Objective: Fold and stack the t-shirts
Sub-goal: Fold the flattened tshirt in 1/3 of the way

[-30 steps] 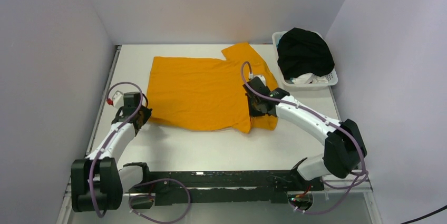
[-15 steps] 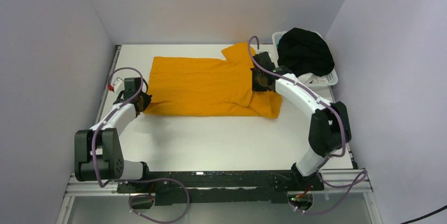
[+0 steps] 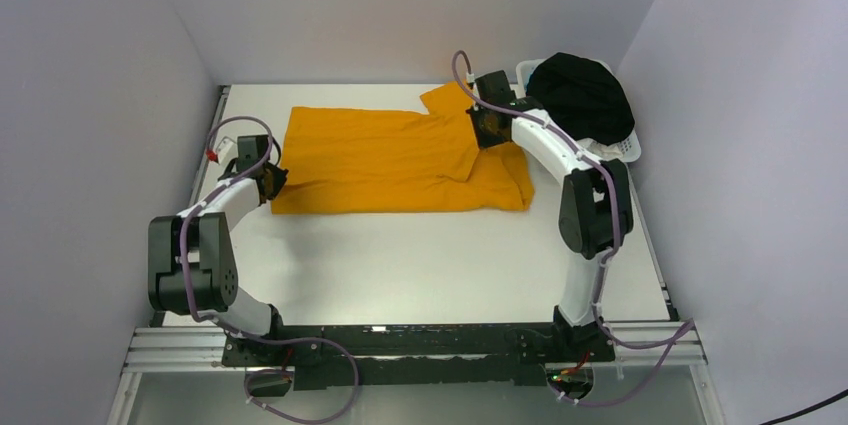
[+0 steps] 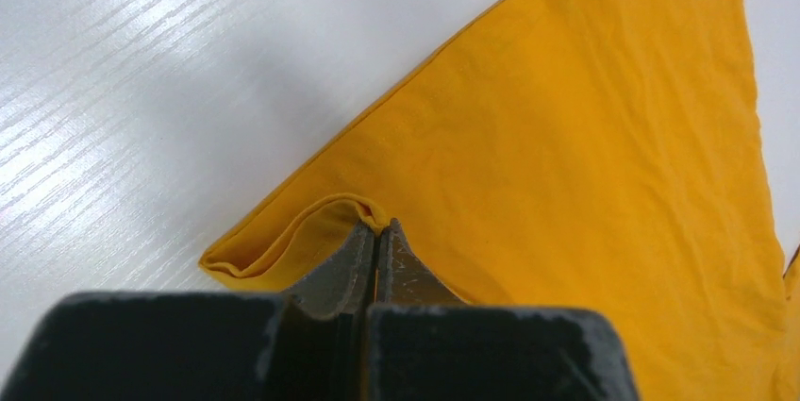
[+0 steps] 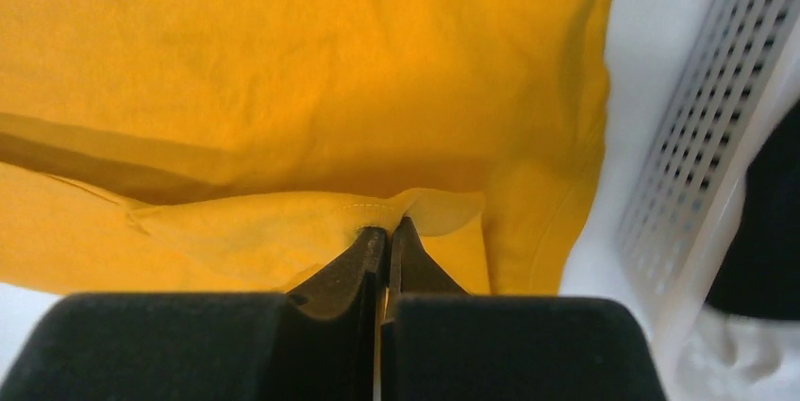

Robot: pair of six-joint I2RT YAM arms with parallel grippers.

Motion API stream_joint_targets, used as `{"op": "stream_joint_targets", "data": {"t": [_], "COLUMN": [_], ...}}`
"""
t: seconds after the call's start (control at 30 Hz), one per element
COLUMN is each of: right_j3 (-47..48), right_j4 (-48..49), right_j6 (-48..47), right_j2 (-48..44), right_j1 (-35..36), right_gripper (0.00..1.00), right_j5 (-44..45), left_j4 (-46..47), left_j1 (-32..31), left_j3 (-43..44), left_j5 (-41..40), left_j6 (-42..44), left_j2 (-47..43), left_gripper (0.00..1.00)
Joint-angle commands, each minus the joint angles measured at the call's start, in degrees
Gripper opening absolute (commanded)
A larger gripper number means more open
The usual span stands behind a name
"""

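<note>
A mustard-orange t-shirt (image 3: 390,155) lies on the white table, its near edge folded back over itself. My left gripper (image 3: 270,177) is shut on the shirt's left near corner, where the cloth (image 4: 604,118) loops up at the fingertips (image 4: 354,250). My right gripper (image 3: 488,128) is shut on a hemmed edge of the shirt (image 5: 283,61) near its right sleeve. A black t-shirt (image 3: 578,97) is heaped in the basket at the back right.
A white perforated plastic basket (image 3: 630,150) stands at the table's back right corner, right beside my right gripper; its wall shows in the right wrist view (image 5: 698,127). Grey walls enclose the table on three sides.
Both grippers have moved away from the bases, carrying the shirt's near edge back over the shirt. The shirt now looks narrower, and the right arm is stretched toward the basket.
</note>
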Motion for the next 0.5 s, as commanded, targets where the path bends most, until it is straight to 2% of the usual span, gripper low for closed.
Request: {"op": "stream_joint_targets", "data": {"t": [0.0,0.17,0.2,0.23,0.27,0.3,0.33,0.37,0.47], "right_j3": [8.4,14.1,15.0,16.3,18.3,20.3,21.6,21.5,13.9], "right_j4": [-2.0,-0.4,1.4,2.8,3.2,2.5,2.2,2.8,6.5], "right_j6": [-15.6,-18.6,-18.3,-17.7,-16.6,-14.9,-13.1,-10.7,-2.1], "right_j2": [5.9,12.6,13.5,14.6,15.7,16.8,17.2,16.9,11.0], "right_j1": [-0.9,-0.9,-1.1,-1.2,-1.1,-1.1,-1.1,-1.1,-1.1], "right_gripper": [0.03,0.05,0.06,0.17,0.37,0.50,0.57,0.64,0.92], "right_j5": [-5.1,-2.1,-1.5,-1.2,-0.4,0.3,1.1,2.2,5.3], "left_j4": [2.0,-1.3,-2.3,-3.1,-4.0,-4.7,-5.2,-5.3,-4.8], "left_j1": [0.4,0.5,0.5,0.6,0.6,0.6,0.6,0.6,0.6], "left_j3": [2.6,5.4,6.2,7.1,7.8,8.2,8.4,8.1,6.9], "left_j5": [0.0,-0.9,-1.0,-1.0,-0.8,-0.6,-0.2,0.2,3.0], "left_j6": [1.4,2.0,2.1,2.6,3.1,3.4,3.7,4.1,5.5], "left_j2": [1.4,2.6,2.6,2.5,2.3,1.5,0.6,-0.4,-3.9], "left_gripper": [0.00,0.00,0.10,0.22,0.39,0.62,0.92,0.99,1.00]}}
